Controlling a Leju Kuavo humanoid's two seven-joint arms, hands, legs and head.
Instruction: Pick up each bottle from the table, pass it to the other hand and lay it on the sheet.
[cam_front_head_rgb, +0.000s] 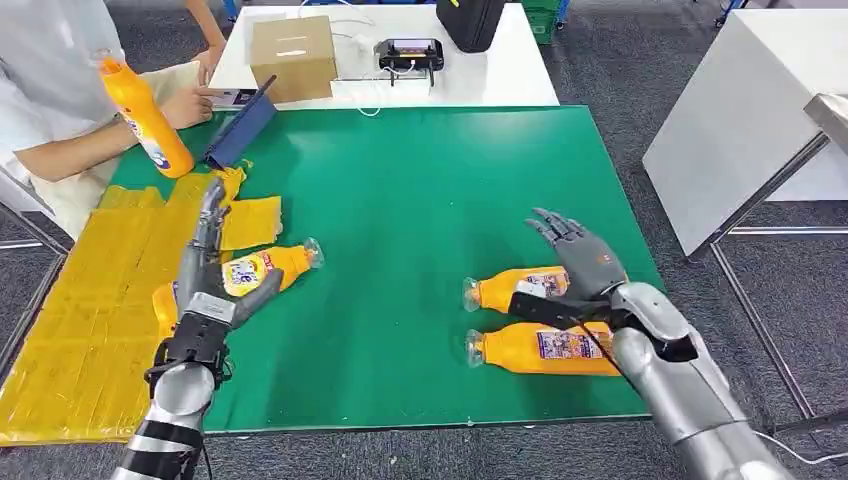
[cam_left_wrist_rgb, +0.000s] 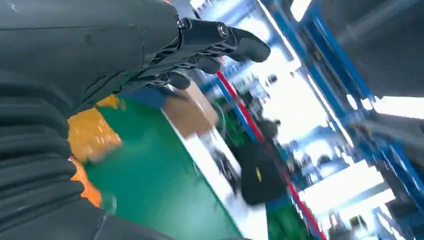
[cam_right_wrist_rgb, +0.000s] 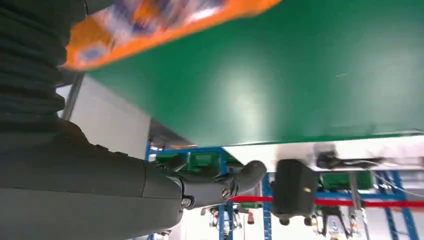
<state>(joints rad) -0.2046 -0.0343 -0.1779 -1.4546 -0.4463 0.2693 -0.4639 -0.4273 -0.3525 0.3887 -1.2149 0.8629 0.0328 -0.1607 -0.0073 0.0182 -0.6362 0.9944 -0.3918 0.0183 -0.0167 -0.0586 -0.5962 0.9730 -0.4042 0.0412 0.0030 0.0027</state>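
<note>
The left hand, fingers spread and holding nothing, hovers over a bottle beside the yellow sheet at the tabletop's left edge. The right hand, also open and empty, rests above two bottles near the right edge.

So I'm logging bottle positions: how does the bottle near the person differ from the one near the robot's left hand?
The bottle near the person stands nearly upright on the table; the bottle by the left hand lies on its side at the yellow sheet's edge, with no hand closed around it. Both are orange and labelled.
</note>
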